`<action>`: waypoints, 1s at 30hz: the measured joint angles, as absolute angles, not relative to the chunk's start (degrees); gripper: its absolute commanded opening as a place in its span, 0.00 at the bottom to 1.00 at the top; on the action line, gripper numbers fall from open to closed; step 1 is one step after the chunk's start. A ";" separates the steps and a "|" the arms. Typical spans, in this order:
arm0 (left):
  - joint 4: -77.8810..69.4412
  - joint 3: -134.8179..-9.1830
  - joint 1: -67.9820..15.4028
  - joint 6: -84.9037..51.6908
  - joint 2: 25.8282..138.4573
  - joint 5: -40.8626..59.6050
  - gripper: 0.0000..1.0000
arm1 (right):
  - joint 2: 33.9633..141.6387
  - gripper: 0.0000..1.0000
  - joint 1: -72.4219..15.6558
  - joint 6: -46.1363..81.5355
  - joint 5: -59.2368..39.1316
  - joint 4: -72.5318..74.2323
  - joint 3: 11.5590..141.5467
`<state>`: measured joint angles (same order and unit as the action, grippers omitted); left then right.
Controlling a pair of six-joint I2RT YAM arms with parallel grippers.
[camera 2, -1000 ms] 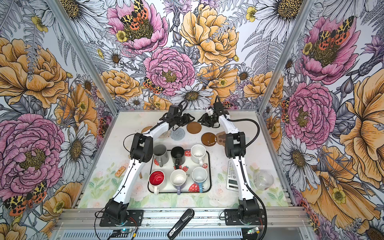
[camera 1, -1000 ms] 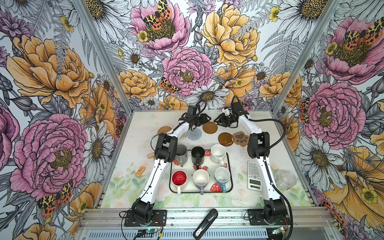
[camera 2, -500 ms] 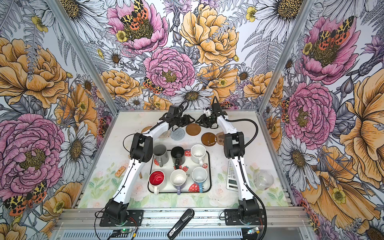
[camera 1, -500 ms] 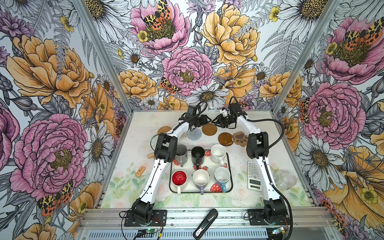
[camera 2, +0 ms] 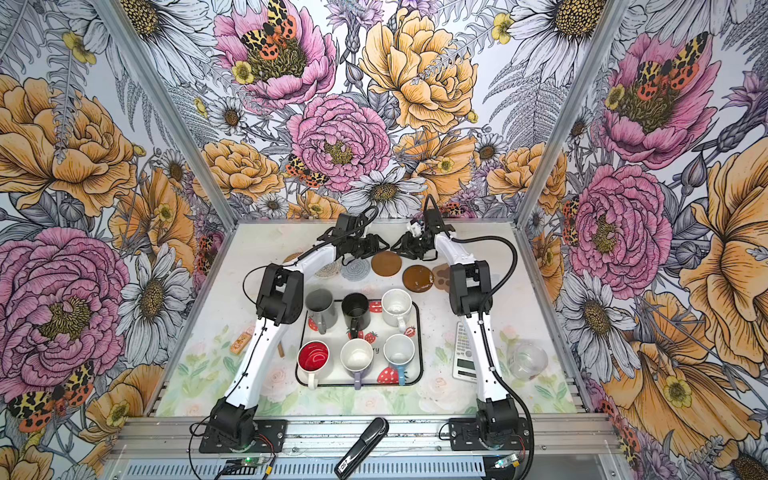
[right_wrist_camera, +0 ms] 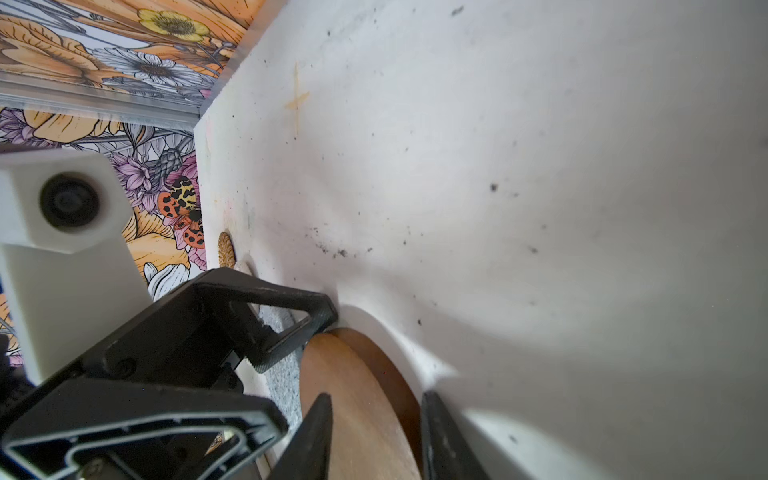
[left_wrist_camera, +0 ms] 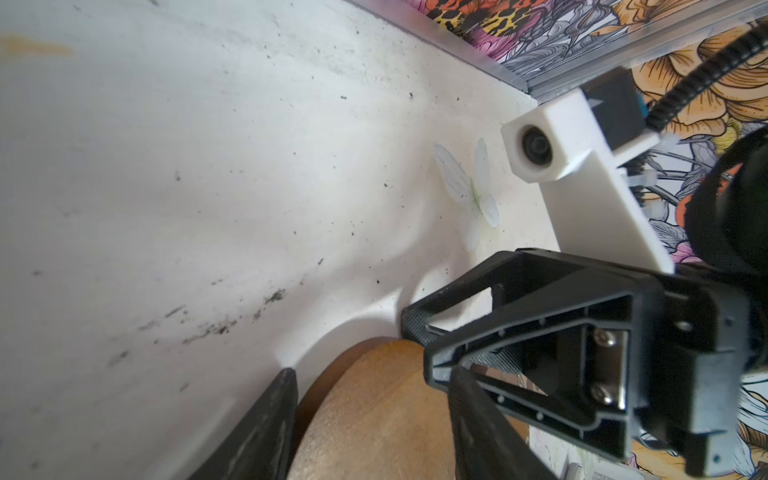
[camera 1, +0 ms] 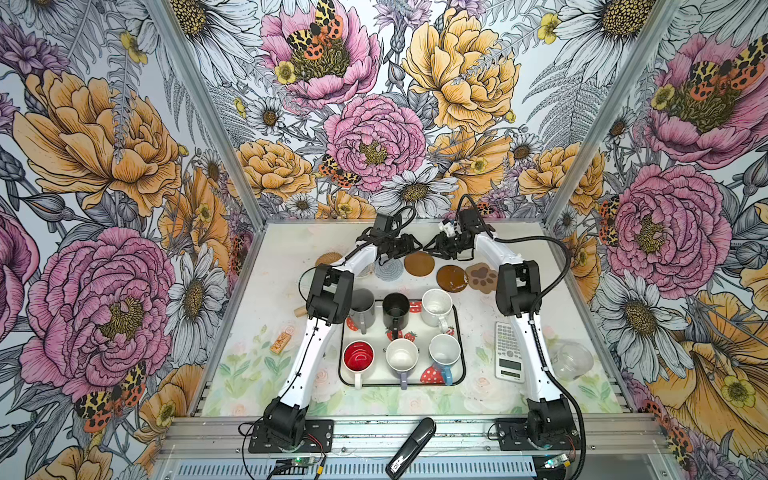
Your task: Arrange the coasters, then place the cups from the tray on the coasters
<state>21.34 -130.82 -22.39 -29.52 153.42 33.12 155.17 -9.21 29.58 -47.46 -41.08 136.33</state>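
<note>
Both pincers meet over one brown disc (camera 1: pixel 419 263), and from above their black fingers merge, so neither grip reads clearly. The left pincer (camera 1: pixel 408 248) shows better in its own wrist view: jaws about half apart astride the disc's rim, pinching nothing I can make out. The right pincer (camera 1: pixel 432 248) sets narrower jaws astride the same rim; whether they press it I cannot tell.

The left arm hides most of the cream coaster (camera 2: pixel 328 270) and part of the rattan coaster (camera 1: pixel 327 258). The grey-blue coaster (camera 1: pixel 388 269) lies just beside the left pincer. Near the right pincer sit a second brown disc (camera 1: pixel 452 278) and the paw coaster (camera 1: pixel 481 278), which shows whole in a top view and half hidden by the right elbow in a top view.

Back towards the arm bases, all six cups (camera 1: pixel 396 309) stand on the tray (camera 1: pixel 376 374). A calculator (camera 1: pixel 509 349) and a glass jar (camera 1: pixel 575 359) lie outside the right arm.
</note>
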 measured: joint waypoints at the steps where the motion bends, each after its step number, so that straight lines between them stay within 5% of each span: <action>1: 21.52 -130.63 -22.39 -29.43 153.23 33.12 0.60 | 154.82 0.38 -9.30 29.39 -47.44 -41.12 135.79; 30: 23.38 -129.43 -23.14 -28.32 151.81 33.71 0.62 | 150.89 0.40 -9.82 27.55 -45.74 -41.95 130.17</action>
<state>23.38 -129.43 -23.14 -28.32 151.81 33.71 150.89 -9.82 27.55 -45.74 -41.95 130.17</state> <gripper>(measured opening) 0.614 0.395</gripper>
